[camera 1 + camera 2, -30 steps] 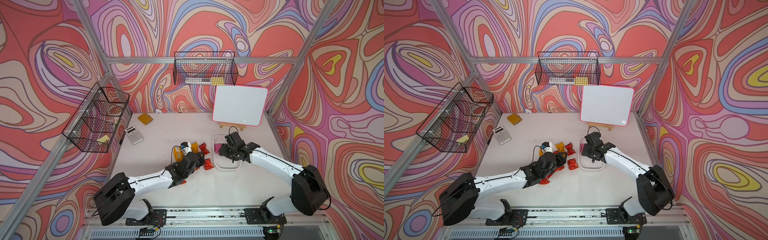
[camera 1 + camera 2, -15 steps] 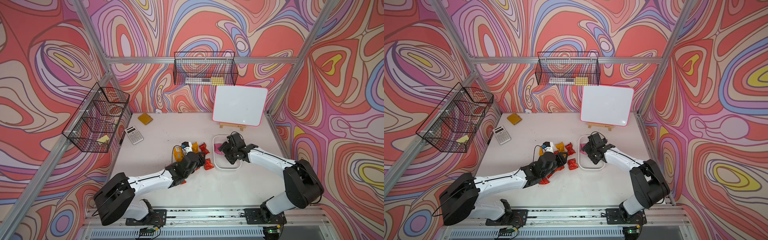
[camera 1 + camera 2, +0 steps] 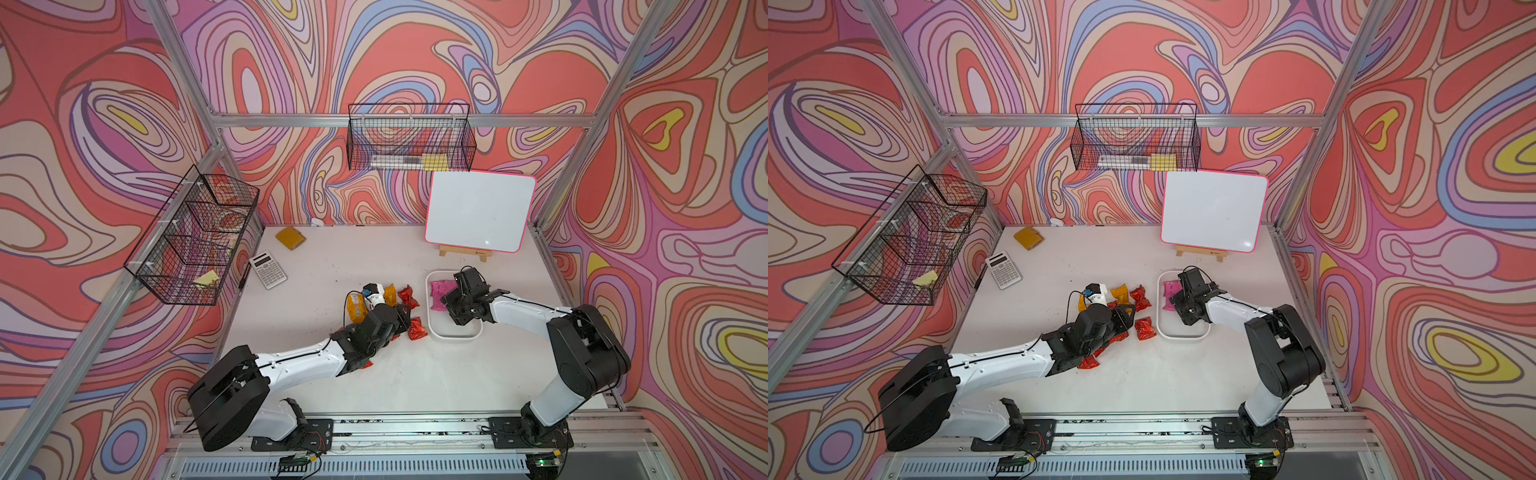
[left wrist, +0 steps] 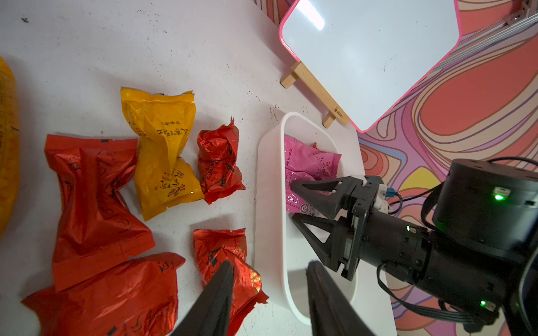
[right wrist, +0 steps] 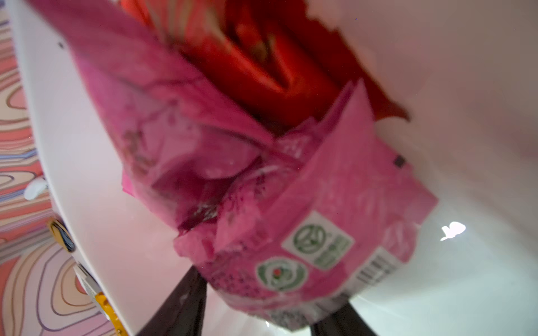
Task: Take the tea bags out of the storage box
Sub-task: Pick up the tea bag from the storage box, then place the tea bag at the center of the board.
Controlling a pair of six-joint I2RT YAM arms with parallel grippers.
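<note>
The white storage box (image 3: pixel 455 334) lies right of centre on the table. A pink tea bag (image 3: pixel 437 291) lies in its far end, over a red one (image 5: pixel 262 58). My right gripper (image 3: pixel 445 298) reaches into the box, and in the right wrist view its fingers (image 5: pixel 195 291) press the pink bag's (image 5: pixel 262 174) printed end from both sides. Red and yellow tea bags (image 4: pixel 163 151) lie loose on the table left of the box. My left gripper (image 4: pixel 270 264) hangs part open over the loose bags left of the box, one finger above a red bag (image 4: pixel 230 256), holding nothing.
A pink-edged whiteboard (image 3: pixel 480 216) stands on a wooden easel behind the box. A calculator (image 3: pixel 268 270) and a mustard pad (image 3: pixel 291 238) lie at the far left. Black wire baskets hang on the back wall (image 3: pixel 409 139) and the left wall (image 3: pixel 191 237).
The right gripper's jaws have narrowed onto the pink tea bag's end, and its arm has drawn in a little toward the box. The left arm has not moved.
</note>
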